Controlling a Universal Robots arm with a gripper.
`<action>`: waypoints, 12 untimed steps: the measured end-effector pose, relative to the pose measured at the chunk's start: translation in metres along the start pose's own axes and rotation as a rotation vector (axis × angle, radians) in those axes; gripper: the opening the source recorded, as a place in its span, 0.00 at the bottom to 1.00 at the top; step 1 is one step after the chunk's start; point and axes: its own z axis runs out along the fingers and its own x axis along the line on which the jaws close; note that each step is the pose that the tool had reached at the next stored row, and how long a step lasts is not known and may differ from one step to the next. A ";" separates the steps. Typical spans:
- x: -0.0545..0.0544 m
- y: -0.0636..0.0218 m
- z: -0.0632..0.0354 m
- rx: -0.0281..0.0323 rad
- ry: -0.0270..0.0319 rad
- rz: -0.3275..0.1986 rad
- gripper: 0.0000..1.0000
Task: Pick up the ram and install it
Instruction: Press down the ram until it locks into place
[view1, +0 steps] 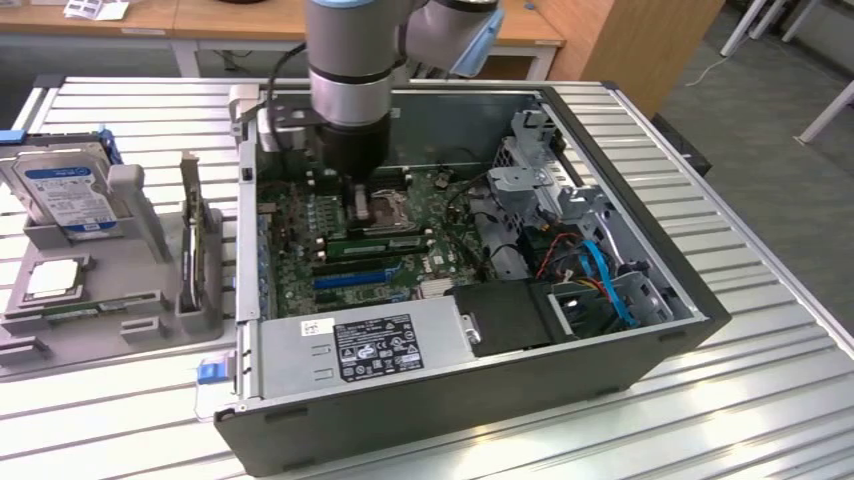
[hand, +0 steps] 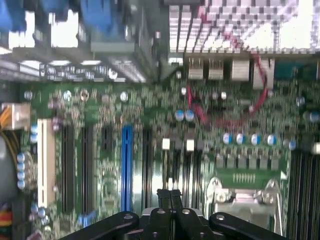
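Green ram (view1: 380, 240) looks seated in its slot — hard to confirm; your gripper (hand: 170, 196) hangs just above the motherboard (hand: 150, 165), fingers clenched on nothing.

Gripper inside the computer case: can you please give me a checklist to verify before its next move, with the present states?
1. Gripper shut: ok, the fingers are together.
2. Ram held: not ok, nothing sits between the fingers.
3. Gripper above the motherboard, inside the open case: ok.
4. Ram seated in a slot: cannot tell; a green strip lies among the black slots.
5. Hard drive out of the way, on the grey tray: ok.
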 end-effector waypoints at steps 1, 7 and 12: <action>0.000 0.0044 -0.0002 0.0037 0.0000 0.000 0.11; 0.000 0.0165 -0.0006 0.0176 0.0002 0.001 0.11; 0.000 0.0167 0.0044 0.0174 0.0007 0.001 0.11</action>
